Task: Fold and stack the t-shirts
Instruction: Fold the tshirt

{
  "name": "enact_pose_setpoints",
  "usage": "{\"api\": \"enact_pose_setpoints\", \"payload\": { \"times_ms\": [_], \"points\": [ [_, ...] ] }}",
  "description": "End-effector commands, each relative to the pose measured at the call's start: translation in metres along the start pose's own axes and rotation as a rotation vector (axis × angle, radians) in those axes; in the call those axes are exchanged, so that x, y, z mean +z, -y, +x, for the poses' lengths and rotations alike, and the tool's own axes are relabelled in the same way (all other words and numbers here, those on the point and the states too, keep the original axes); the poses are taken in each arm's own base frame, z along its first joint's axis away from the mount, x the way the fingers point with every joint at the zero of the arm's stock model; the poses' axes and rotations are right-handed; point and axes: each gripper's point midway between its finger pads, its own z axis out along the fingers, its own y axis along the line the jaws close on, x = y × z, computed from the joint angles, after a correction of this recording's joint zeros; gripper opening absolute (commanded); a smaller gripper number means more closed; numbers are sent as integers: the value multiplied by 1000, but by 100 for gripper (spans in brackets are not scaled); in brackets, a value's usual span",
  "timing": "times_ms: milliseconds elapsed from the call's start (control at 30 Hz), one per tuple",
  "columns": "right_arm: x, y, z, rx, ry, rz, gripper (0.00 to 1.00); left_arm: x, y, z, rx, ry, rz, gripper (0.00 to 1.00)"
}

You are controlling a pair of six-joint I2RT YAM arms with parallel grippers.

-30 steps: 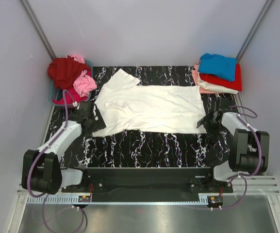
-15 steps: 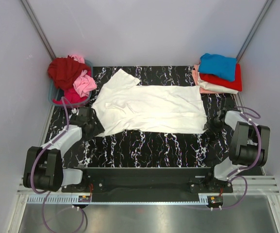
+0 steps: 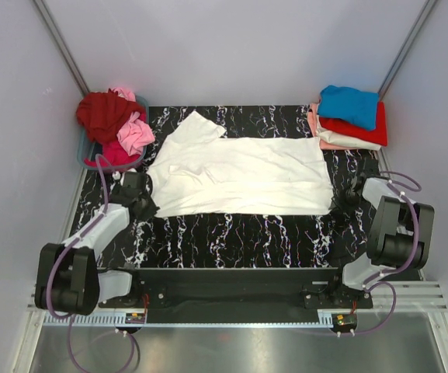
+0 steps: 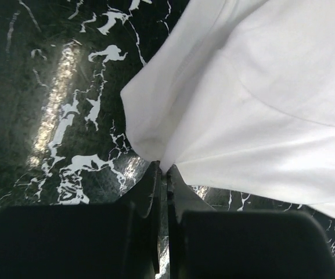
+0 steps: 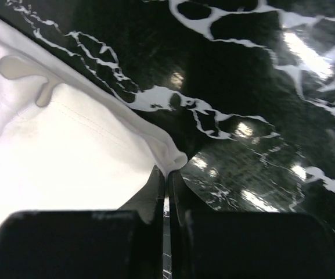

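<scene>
A white t-shirt (image 3: 239,175) lies spread flat across the black marbled table (image 3: 239,233). My left gripper (image 3: 147,208) is shut on its near left corner, and the left wrist view shows the white cloth (image 4: 260,99) pinched at the fingertips of that gripper (image 4: 162,168). At the shirt's near right corner my right gripper (image 3: 338,203) is shut on the hem. In the right wrist view the hem (image 5: 68,145) bunches into the closed tips of the right gripper (image 5: 167,171).
A heap of red and pink shirts (image 3: 115,124) fills a basket at the back left. A stack of folded shirts (image 3: 349,116), blue on top, sits at the back right. Grey walls close in the table on three sides.
Both grippers have closed on the white shirt's near corners. The left gripper came down on the shirt's corner and the right one moved right to the hem; the near edge is pulled straighter.
</scene>
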Motion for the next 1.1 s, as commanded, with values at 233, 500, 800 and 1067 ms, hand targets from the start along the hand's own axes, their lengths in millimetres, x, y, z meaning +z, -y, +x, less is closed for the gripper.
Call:
{"api": "enact_pose_setpoints", "payload": {
  "times_ms": [233,500,800,1067],
  "points": [
    [-42,29,-11,64,97,52,0,-47,-14,-29,-43,141,-32,0],
    [-51,41,6,101,74,59,0,-68,-13,-17,-85,120,11,0],
    [-55,73,5,252,36,48,71,-136,-31,-45,-130,257,-52,75],
    [-88,42,-22,219,121,-130,97,-170,13,-93,-37,449,176,89]
  ]
}}
